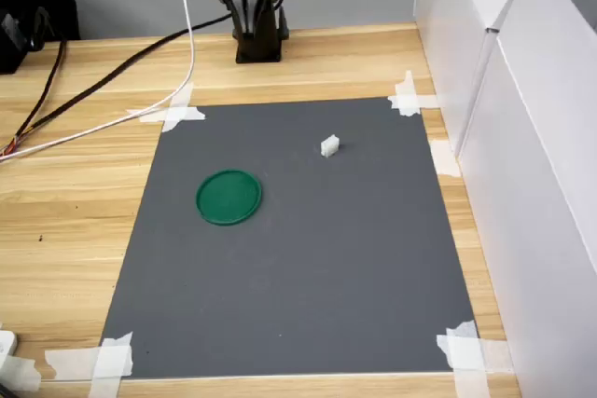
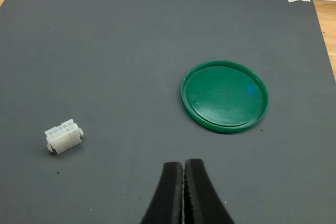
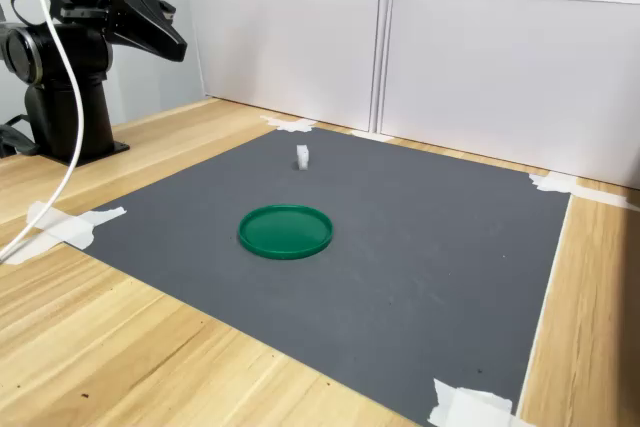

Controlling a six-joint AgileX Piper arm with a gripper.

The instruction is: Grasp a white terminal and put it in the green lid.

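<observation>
While the gripper [image 2: 184, 182] hangs high above the far edge of the grey mat [image 1: 298, 277], its two black fingers [image 2: 202, 198] are pressed together with nothing between them. In the second exterior view the gripper [image 3: 172, 45] sits at the upper left, raised well above the wooden table [image 3: 120, 337], next to the arm's black base [image 3: 60, 107]. The white terminal [image 1: 329, 145] lies on the mat, toward the far side and right of centre in the first exterior view. The green lid [image 1: 229, 197] lies flat on the mat, nearer and to the first exterior view's left of the terminal, well apart from it. White tape strips [image 1: 177, 114] hold the mat's corners. A white cable [image 1: 112, 123] trails across the table. White panels [image 1: 522, 137] stand along the first exterior view's right.
</observation>
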